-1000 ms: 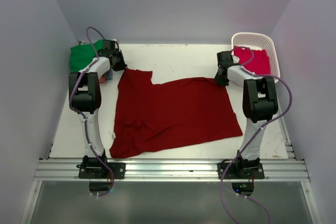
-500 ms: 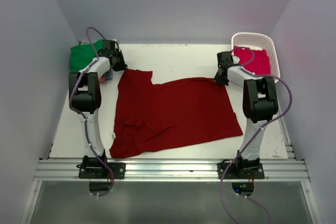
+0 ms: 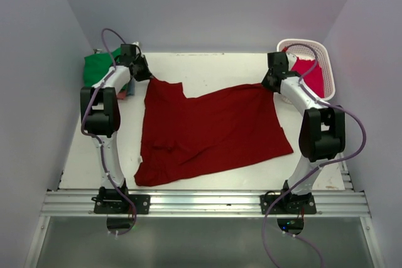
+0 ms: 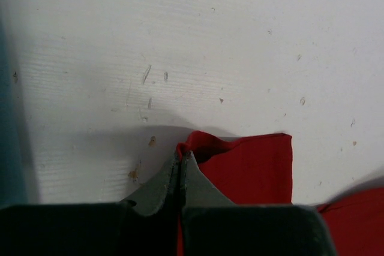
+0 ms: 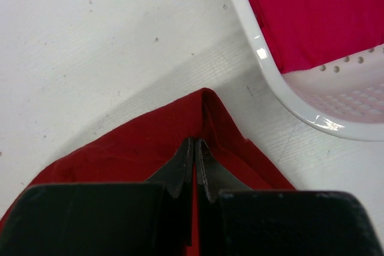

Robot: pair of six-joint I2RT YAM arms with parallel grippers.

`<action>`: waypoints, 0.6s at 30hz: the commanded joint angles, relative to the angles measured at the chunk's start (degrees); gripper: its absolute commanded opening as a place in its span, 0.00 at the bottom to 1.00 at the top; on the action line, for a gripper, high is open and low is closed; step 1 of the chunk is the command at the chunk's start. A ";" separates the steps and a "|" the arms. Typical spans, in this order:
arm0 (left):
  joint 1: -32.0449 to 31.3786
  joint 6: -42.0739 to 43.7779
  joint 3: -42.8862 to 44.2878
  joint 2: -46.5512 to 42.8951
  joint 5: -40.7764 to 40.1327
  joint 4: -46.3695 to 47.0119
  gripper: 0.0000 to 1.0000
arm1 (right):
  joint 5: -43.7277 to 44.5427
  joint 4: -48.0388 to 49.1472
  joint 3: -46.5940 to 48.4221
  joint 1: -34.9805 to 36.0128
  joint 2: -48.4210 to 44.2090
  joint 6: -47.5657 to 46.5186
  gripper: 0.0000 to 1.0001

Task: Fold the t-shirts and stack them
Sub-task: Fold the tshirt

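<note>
**Both End Effectors Clamped on Far Corners of Dark Red T-Shirt**

Item under handling: the dark red t-shirt lies spread across the middle of the white bench, between the two arms. Its near edge runs close to the front of the bench. The surface is wrinkled at the near left.

Left end effector: fingers pressed together, pinching the shirt's far left corner. The cloth is raised into a small fold at the fingertips.

Right end effector: fingers pressed together on the shirt's far right corner. A ridge of cloth stands up between them.

Other task items: a green t-shirt sits at the far left corner of the bench, just beside the left arm. A crimson-pink t-shirt lies inside the white lattice basket at the far right corner.

Clearances: the basket rim is near the right end effector but apart from the dark red cloth.
</note>
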 commanded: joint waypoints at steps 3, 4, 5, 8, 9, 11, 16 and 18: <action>0.64 0.68 2.73 -3.81 1.19 -0.15 0.00 | 2.50 -1.97 2.71 -0.43 0.18 -0.83 0.00; 0.64 0.59 2.64 -3.81 1.19 -0.24 0.00 | 2.42 -2.15 2.98 -0.52 0.71 -0.74 0.00; 0.64 0.59 2.64 -3.63 1.19 -0.16 0.00 | 1.98 -2.50 3.15 -0.43 1.93 -0.74 0.00; 0.64 0.59 2.55 -3.28 1.28 -0.33 0.00 | 1.80 -3.38 3.94 -0.43 4.83 -0.47 0.00; 0.64 0.59 2.55 -3.11 1.20 -0.33 0.00 | 1.71 -3.38 4.12 -0.43 5.45 -0.30 0.00; 0.64 0.59 2.55 -3.02 1.19 -0.33 0.00 | 1.71 -3.38 4.38 -0.52 7.12 -0.30 0.00; 0.64 0.59 2.55 -2.75 1.11 -0.24 0.00 | 1.36 -3.38 5.61 -0.52 10.90 -0.04 0.02; 0.64 0.59 2.64 -2.58 1.11 -0.33 0.00 | 1.53 -3.56 5.97 -0.43 12.74 0.05 0.03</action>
